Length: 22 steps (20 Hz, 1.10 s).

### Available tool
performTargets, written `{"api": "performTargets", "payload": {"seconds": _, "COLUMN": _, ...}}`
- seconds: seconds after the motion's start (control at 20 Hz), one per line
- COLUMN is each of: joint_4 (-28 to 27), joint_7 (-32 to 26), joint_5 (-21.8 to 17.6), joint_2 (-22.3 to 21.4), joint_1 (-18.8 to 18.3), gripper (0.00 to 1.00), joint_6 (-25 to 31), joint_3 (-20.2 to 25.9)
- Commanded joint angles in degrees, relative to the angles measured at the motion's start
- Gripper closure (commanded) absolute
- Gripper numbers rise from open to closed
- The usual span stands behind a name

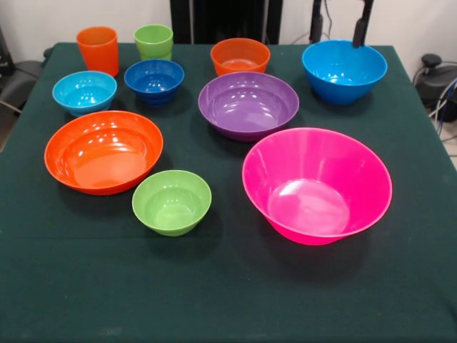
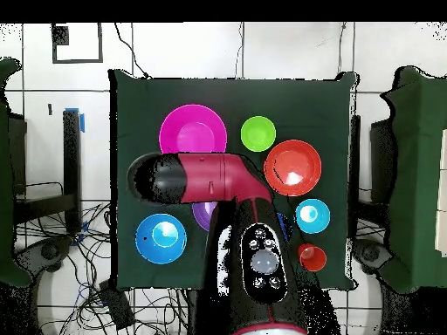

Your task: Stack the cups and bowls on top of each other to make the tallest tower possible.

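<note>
Here, ten glossy plastic vessels sit apart and unstacked on a dark green tablecloth (image 1: 228,300). In the front view, a tall orange tumbler (image 1: 98,50) and a shorter lime-green tumbler (image 1: 153,41) stand at the far left; beside them are a small orange bowl (image 1: 240,56) and a big blue bowl (image 1: 344,71). The next row holds a small light-blue bowl (image 1: 84,92), a small dark-blue bowl (image 1: 154,81) and a large purple bowl (image 1: 248,105). Nearer lie a wide shallow orange bowl (image 1: 103,151), a small lime-green bowl (image 1: 172,202) and a large pink bowl (image 1: 316,184). From overhead, the red and black arm (image 2: 209,179) crosses above the purple bowl. The pincer itself is wide open and empty.
</note>
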Motion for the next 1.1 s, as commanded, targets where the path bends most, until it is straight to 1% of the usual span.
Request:
{"api": "performTargets", "payload": {"seconds": 0.05, "joint_4": -8.65, "joint_7": -13.28, "joint_5": -6.44, "joint_2": 6.57, "joint_1": -2.12, "gripper": 0.00, "joint_6": 8.10, "joint_3": 6.15}}
{"api": "performTargets", "payload": {"seconds": 0.1, "joint_4": -8.94, "joint_7": -13.08, "joint_5": -6.81, "joint_2": 6.73, "joint_1": -2.27, "gripper": 0.00, "joint_6": 8.25, "joint_3": 6.34}}
{"api": "performTargets", "payload": {"seconds": 0.3, "joint_4": -7.34, "joint_7": -12.16, "joint_5": -7.42, "joint_2": 6.59, "joint_1": -3.18, "gripper": 0.00, "joint_6": 6.61, "joint_3": 7.40}}
{"api": "performTargets", "payload": {"seconds": 0.65, "joint_4": -8.04, "joint_7": -10.96, "joint_5": -9.07, "joint_2": 7.48, "joint_1": -4.00, "gripper": 0.00, "joint_6": 4.94, "joint_3": 8.69}}
{"api": "performTargets", "payload": {"seconds": 0.9, "joint_4": -8.14, "joint_7": -8.97, "joint_5": -10.54, "joint_2": 7.67, "joint_1": -3.98, "gripper": 0.00, "joint_6": 2.12, "joint_3": 8.77}}
{"api": "performTargets", "payload": {"seconds": 1.0, "joint_4": -8.55, "joint_7": -8.39, "joint_5": -11.33, "joint_2": 8.24, "joint_1": -3.85, "gripper": 0.00, "joint_6": 0.27, "joint_3": 8.89}}
{"api": "performTargets", "payload": {"seconds": 1.1, "joint_4": -8.89, "joint_7": -7.96, "joint_5": -11.27, "joint_2": 9.08, "joint_1": -3.74, "gripper": 0.00, "joint_6": -0.23, "joint_3": 9.39}}
